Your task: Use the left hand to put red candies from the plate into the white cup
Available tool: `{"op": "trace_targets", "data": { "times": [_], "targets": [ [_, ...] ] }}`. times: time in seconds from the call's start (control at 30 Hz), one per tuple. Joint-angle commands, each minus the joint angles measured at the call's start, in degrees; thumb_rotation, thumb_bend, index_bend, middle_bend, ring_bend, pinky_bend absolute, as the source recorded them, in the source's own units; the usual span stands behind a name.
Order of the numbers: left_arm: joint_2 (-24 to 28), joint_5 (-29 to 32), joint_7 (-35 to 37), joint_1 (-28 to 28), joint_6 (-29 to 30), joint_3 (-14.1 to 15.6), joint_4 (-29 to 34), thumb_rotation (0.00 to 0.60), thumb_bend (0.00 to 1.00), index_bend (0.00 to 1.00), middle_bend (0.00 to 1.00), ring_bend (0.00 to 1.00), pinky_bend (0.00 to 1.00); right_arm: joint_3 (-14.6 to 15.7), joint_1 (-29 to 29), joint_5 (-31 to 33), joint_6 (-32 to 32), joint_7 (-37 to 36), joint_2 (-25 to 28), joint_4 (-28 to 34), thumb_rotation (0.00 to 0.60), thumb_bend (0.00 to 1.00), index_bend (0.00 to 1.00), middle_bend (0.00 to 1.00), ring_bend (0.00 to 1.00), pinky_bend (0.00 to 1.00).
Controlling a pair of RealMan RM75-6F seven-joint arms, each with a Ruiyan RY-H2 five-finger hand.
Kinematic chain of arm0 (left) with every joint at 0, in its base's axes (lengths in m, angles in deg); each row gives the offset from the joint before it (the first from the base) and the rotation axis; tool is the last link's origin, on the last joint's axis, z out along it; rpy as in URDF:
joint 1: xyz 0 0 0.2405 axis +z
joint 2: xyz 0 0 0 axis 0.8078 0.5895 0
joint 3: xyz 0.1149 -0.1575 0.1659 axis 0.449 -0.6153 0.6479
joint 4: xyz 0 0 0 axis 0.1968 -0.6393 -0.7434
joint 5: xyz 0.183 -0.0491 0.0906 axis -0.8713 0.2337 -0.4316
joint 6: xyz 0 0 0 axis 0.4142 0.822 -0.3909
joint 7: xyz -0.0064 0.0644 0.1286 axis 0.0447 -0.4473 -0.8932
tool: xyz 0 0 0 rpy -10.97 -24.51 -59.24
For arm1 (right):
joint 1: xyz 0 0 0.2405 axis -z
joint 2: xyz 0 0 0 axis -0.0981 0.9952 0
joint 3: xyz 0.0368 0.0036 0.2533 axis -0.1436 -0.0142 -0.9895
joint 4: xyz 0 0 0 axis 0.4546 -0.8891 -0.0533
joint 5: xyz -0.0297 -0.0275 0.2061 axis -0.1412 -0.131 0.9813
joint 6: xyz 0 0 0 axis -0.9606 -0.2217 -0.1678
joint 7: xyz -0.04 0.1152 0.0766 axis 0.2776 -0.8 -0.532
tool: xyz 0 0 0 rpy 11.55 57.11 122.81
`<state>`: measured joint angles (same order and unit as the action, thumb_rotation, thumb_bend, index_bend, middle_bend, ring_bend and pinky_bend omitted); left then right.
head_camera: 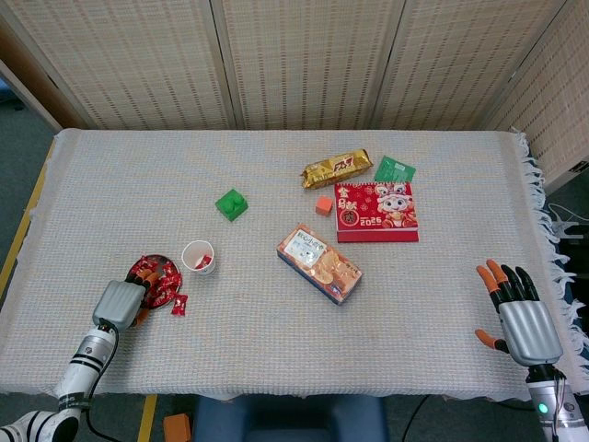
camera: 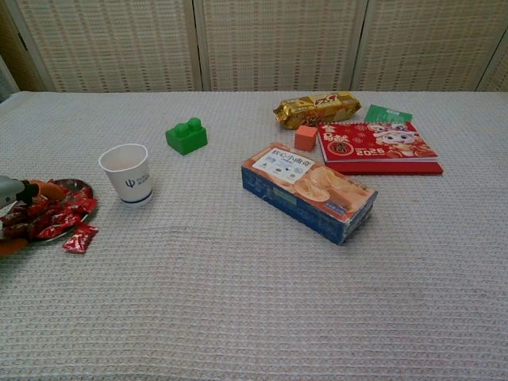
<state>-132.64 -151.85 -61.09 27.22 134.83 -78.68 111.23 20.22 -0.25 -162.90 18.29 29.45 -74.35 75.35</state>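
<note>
Head view: left hand (head_camera: 117,302), grip unclear, overlaps plate's (head_camera: 140,264) red candies (head_camera: 158,281).

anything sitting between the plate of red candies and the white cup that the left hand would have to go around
Nothing visible does. The white cup stands just beside the plate of red candies, with only bare cloth between them. One stray candy lies off the plate, nearer the robot, out of that path. The left hand is at the plate.

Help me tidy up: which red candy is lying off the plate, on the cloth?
The single red candy lying on the tablecloth just off the plate, on the cup's side. Most of the others are heaped on the plate by the left hand.
</note>
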Motion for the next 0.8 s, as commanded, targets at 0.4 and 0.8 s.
{"op": "trace_targets", "data": {
  "times": [0.4, 0.8],
  "targets": [
    [0.8, -2.3, 1.7, -0.6, 0.4, -0.1, 2.0, 0.600, 0.35, 0.23, 0.20, 0.29, 1.00, -0.2, -0.2, 0.7, -0.6, 0.5, -0.2, 0.0, 0.600, 0.02, 0.00, 0.00, 0.00, 0.00],
    [1.1, -1.2, 2.3, -1.6, -1.7, -0.7, 2.6, 0.600, 0.35, 0.27, 0.21, 0.29, 1.00, -0.2, -0.2, 0.7, -0.5, 0.6, -0.1, 0.1, 0.600, 0.02, 0.00, 0.00, 0.00, 0.00]
  ]
}}
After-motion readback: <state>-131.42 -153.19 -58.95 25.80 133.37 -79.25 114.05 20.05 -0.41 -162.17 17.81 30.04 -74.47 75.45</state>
